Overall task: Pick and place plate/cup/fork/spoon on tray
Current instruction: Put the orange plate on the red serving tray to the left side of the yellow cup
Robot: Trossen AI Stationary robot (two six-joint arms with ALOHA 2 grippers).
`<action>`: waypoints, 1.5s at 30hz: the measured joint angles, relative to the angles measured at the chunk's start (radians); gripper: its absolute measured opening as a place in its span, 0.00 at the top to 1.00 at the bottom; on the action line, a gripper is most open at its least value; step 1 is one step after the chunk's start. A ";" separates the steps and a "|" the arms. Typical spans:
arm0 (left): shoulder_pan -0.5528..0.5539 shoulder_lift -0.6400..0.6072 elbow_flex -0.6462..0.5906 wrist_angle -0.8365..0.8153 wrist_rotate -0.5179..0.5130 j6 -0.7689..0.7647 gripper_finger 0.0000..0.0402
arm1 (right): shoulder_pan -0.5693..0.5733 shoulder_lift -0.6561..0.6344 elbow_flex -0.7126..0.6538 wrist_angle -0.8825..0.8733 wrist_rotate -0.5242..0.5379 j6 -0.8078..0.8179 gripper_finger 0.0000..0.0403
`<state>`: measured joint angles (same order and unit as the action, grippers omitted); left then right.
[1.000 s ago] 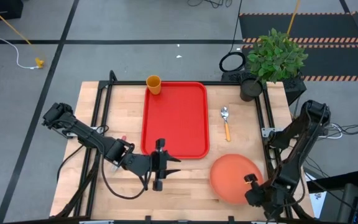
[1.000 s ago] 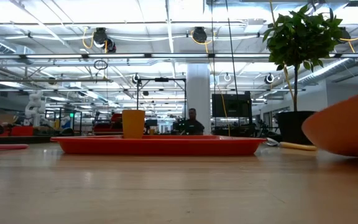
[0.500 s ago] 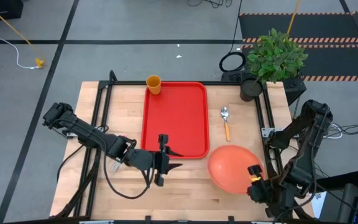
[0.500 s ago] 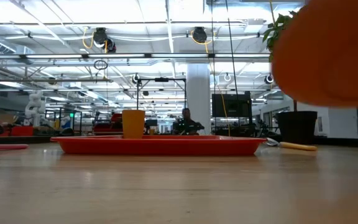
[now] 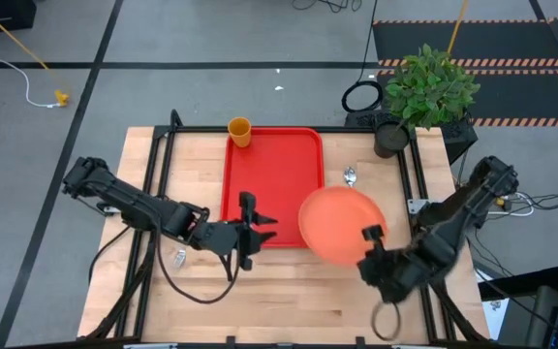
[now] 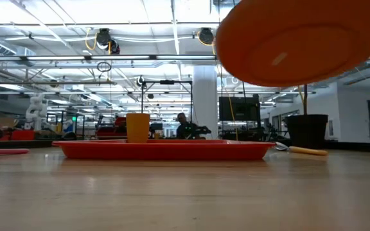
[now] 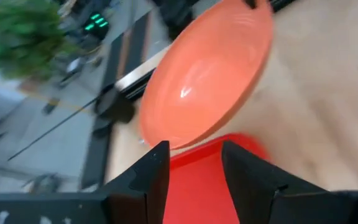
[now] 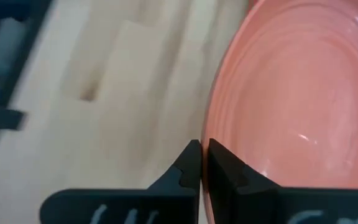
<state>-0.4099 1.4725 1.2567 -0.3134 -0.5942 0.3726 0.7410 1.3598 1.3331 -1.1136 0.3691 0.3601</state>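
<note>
The salmon-orange plate (image 5: 337, 223) hangs in the air over the red tray's (image 5: 271, 165) near right corner, held by my right gripper (image 5: 370, 236). It shows high up in the low view (image 6: 300, 38) and in the left wrist view (image 7: 207, 74). My left gripper (image 5: 262, 231) is open and empty over the tray's near edge. The orange-yellow cup (image 5: 239, 131) stands upright in the tray's far left corner. The spoon (image 5: 350, 175) lies on the table right of the tray, mostly hidden by the plate. The fork's pink handle (image 6: 2, 152) shows only in the low view. My right gripper pinches the plate's rim (image 8: 214, 127) between its two fingers, on the plate's near right side (image 5: 364, 238). The fingers come from the table's near right, across the rim. The plate is lifted clear of table and tray, and tilted.
A potted plant (image 5: 424, 87) in a black pot (image 5: 389, 138) stands at the table's far right corner. Bare wood lies near the front edge (image 5: 289, 301). A person (image 6: 182, 125) shows far behind the table in the low view.
My right gripper has lifted the plate off the table at the near right and carried it up and toward the tray, to the left and far. The plate now hangs tilted, high above the table. My left gripper has shifted slightly toward the tray's near edge.
</note>
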 joint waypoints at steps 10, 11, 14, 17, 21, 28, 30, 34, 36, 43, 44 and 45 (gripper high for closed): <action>0.030 -0.119 0.000 -0.288 -0.085 -0.176 0.63 | -0.300 0.000 0.000 0.157 -0.028 -0.375 1.00; 0.038 -0.127 -0.002 -0.329 -0.090 -0.222 0.63 | -0.330 0.000 0.000 0.178 -0.038 -0.403 1.00; 0.058 -0.150 -0.033 -0.417 -0.095 -0.333 0.63 | -0.413 0.000 0.000 0.250 -0.062 -0.477 1.00; 0.064 -0.191 -0.091 -0.407 -0.104 -0.362 0.63 | -0.491 0.003 0.000 0.320 -0.084 -0.543 1.00; 0.062 -0.277 -0.191 -0.348 -0.139 -0.368 0.63 | -0.589 0.035 0.000 0.416 -0.110 -0.612 1.00; 0.063 -0.451 -0.311 -0.256 -0.149 -0.409 0.63 | -0.724 0.166 0.000 0.555 -0.146 -0.731 1.00; 0.063 -0.486 -0.328 -0.237 -0.150 -0.409 0.63 | -0.753 0.212 0.000 0.598 -0.184 -0.750 1.00; 0.063 -0.516 -0.347 -0.223 -0.151 -0.408 0.63 | -0.787 0.311 0.000 0.667 -0.217 -0.788 1.00; 0.063 -0.519 -0.351 -0.214 -0.151 -0.400 0.63 | -0.800 0.356 0.000 0.691 -0.216 -0.803 1.00; 0.063 -0.518 -0.351 -0.208 -0.151 -0.379 0.63 | -0.814 0.479 -0.001 0.766 -0.211 -0.840 1.00; 0.063 -0.518 -0.351 -0.208 -0.151 -0.378 0.63 | -0.814 0.489 -0.001 0.772 -0.213 -0.843 1.00; 0.063 -0.518 -0.351 -0.208 -0.151 -0.378 0.63 | -0.813 0.499 -0.001 0.779 -0.213 -0.845 1.00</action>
<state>-0.3473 0.9546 0.9058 -0.5213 -0.7448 -0.0052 -0.0723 1.8592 1.3323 -0.3342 0.1563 -0.4848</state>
